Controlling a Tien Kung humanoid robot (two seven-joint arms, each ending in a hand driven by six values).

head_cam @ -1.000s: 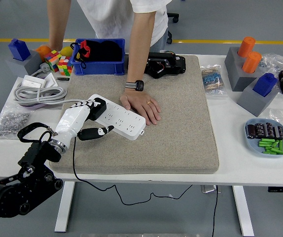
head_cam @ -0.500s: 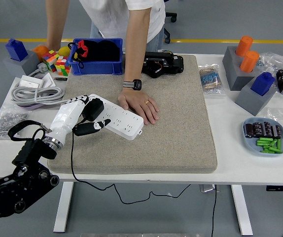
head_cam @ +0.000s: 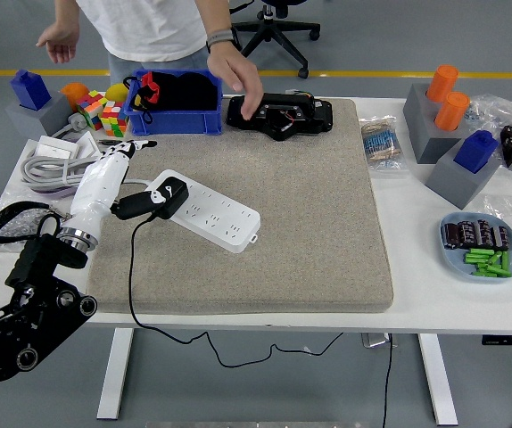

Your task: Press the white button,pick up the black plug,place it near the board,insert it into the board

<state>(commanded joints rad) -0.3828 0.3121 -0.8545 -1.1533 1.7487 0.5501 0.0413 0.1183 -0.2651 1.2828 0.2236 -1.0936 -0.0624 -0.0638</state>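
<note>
Person's hand (head_cam: 235, 76) lifted off power strip (head_cam: 210, 210); left hand (head_cam: 113, 183) withdrawn, fingers spread; black plug (head_cam: 169, 193) seated.

White table (head_cam: 417, 308) carries grey mat (head_cam: 327, 232) across middle. Left side: coiled grey cable (head_cam: 55, 169), cubes (head_cam: 104, 114), blue bin (head_cam: 174, 116), bag of small parts (head_cam: 11, 217). Right side: grey blocks (head_cam: 452, 147) with orange and blue pieces, blue dish (head_cam: 486, 247), resistor bag (head_cam: 381, 143).
</note>
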